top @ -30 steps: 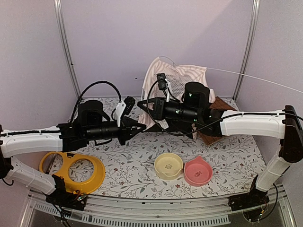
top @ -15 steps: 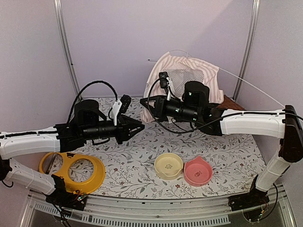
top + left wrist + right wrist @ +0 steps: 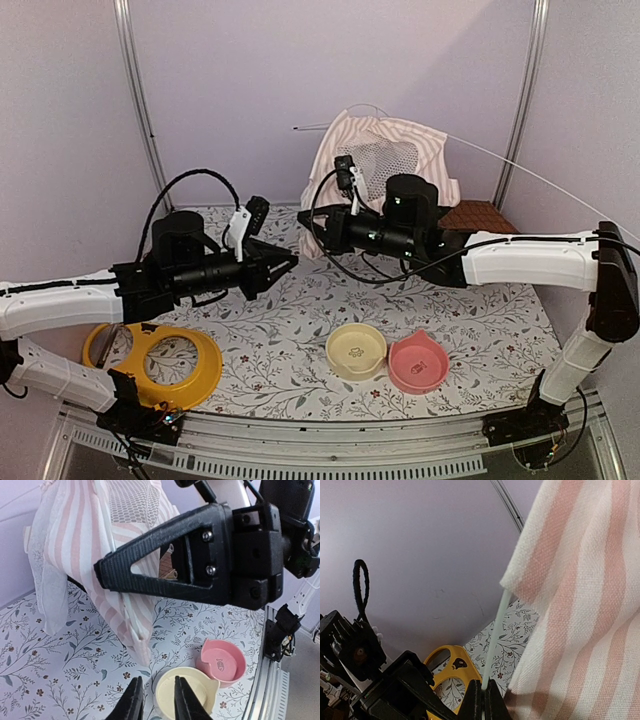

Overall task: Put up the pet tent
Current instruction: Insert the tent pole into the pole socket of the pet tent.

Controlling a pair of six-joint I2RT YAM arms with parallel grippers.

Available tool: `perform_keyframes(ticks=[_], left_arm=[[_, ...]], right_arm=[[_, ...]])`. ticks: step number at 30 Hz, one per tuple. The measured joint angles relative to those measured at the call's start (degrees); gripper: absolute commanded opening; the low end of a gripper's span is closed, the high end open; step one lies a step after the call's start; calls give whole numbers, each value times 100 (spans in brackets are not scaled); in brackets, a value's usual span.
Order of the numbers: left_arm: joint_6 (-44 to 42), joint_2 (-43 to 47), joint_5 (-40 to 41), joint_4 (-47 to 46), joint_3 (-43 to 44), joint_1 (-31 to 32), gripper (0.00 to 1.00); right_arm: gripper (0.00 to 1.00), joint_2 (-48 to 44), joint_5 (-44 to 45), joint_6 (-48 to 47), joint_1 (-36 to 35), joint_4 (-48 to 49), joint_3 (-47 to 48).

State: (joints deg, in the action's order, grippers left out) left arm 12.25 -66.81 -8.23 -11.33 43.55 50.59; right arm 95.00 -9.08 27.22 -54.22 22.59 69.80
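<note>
Fingers first: found right gripper (image 3: pixel 482 702) pinched shut on thin clear pole (image 3: pixel 495 630) at the striped hem; left gripper (image 3: pixel 155 700) slightly parted, holding nothing, aimed at the fabric from just beside it.

Located tent (image 3: pixel 385 150) lifted at middle of table's far edge, hanging behind the right gripper; cannot tell whether the hem touches the table (image 3: pixel 290 340). Noted brown mat (image 3: pixel 480 215) behind it at far right, cream bowl (image 3: pixel 355 350) and pink bowl (image 3: pixel 418 362) near the front edge, well apart from it.

Risks, judged: slim pole slipping or twisting in so narrow a pinch, dropping the tent; bowed pole springing free; left closing on cloth alone.

Against one second ago: tent raised higher and spread wider, mat more exposed, left backed off and parted.
</note>
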Motion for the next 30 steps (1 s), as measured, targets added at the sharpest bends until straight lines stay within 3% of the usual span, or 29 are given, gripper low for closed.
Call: perform_keyframes(ticks=[5,17,26,30], left_arm=[[-59,-120,125,4,157,-13,30],[-131,-713,590,11,581,-20,32],[-166,109,1091,433,656,-254,53],[-146,192,1054,894,1486,-459,58]], right_arm=[[0,35,2,-37,-15,-81,7],[0,127,20,-173,-94,-284,199],[0,140,55,-382,-179,-389,199],[0,214,208,-632,-365,-503,199]])
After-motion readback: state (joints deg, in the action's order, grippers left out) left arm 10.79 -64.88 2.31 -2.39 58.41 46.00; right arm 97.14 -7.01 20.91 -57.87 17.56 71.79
